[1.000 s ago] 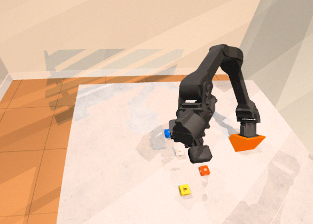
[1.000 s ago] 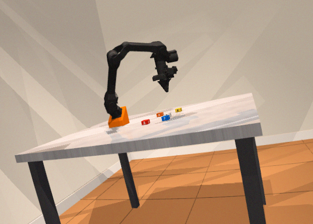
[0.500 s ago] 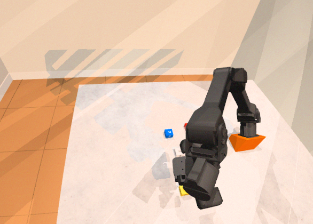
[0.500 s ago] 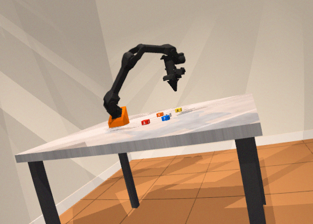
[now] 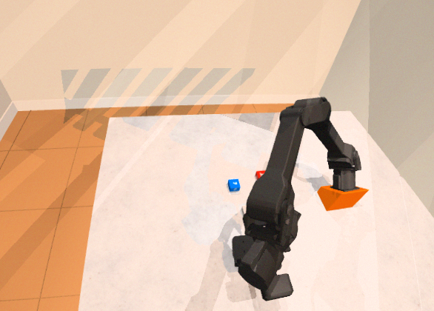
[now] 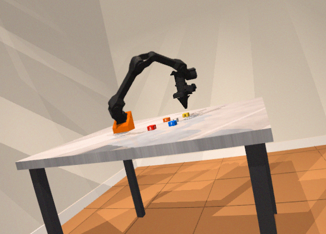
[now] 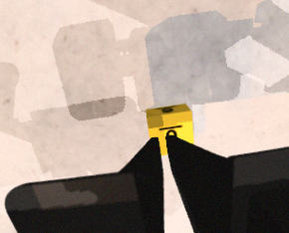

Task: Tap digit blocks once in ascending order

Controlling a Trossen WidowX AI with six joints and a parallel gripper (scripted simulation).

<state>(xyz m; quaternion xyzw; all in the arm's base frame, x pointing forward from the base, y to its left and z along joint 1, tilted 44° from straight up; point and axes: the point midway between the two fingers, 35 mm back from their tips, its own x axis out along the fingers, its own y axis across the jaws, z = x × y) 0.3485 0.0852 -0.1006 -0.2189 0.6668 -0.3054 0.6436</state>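
Note:
My gripper (image 6: 186, 107) (image 7: 162, 143) is shut and empty, tips pointing down a little above the yellow block (image 6: 186, 115) (image 7: 185, 134). In the wrist view the fingertips overlap its lower part and partly cover its underlined digit. The blue block (image 5: 234, 185) (image 6: 172, 123) shows a 7. The red block (image 5: 260, 175) (image 6: 151, 127) is partly behind the arm in the top view; its digit is too small to read surely. The orange block (image 6: 166, 120) and the small white block (image 6: 177, 120) stand behind the blue one. The arm hides yellow, orange and white in the top view.
The arm rises from its orange base (image 5: 342, 201) (image 6: 128, 125) and arches over the blocks. The pale table top (image 5: 148, 204) (image 6: 239, 114) carries shadows of the arm. Its left edge borders the tiled floor in the top view.

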